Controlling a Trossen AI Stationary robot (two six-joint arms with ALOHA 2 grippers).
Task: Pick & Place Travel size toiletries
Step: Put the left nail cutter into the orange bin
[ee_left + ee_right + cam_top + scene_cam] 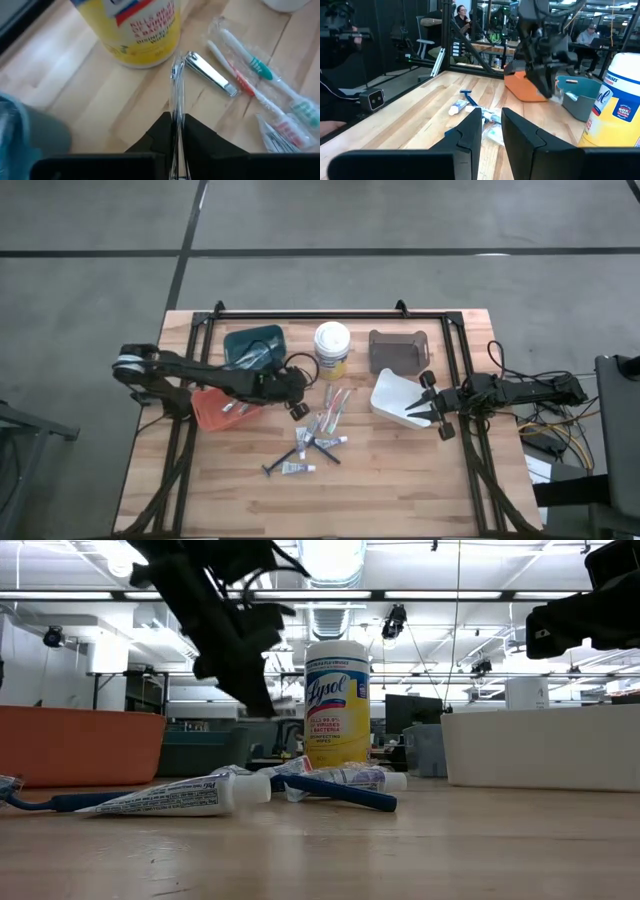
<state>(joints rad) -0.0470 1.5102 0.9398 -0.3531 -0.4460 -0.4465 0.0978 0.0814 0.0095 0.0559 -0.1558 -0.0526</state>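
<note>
The travel size toiletries (318, 438) lie loose on the wooden table's middle: small tubes (180, 797), a blue razor (335, 790) and wrapped toothbrushes (252, 67). My left gripper (299, 409) hangs above the table between the orange bin (215, 412) and the pile. It is shut on a clear wrapper (177, 85). My right gripper (418, 413) waits at the table's right, over the white bin (392, 395). Its fingers (470, 132) stand a little apart with nothing between them. My left gripper pinches the clear wrapper's near end (177, 117) between its two fingers, seen edge-on. The fingers slant down from the table's left. The wrapper runs out past the fingertips. The right wrist view shows it clear of the table.
A white and yellow wipes tub (332, 350) stands just beyond the left gripper. Along the far side sit a teal bin (255, 345) and a grey bin (398, 350). Bare wood lies toward the near edge (320, 510).
</note>
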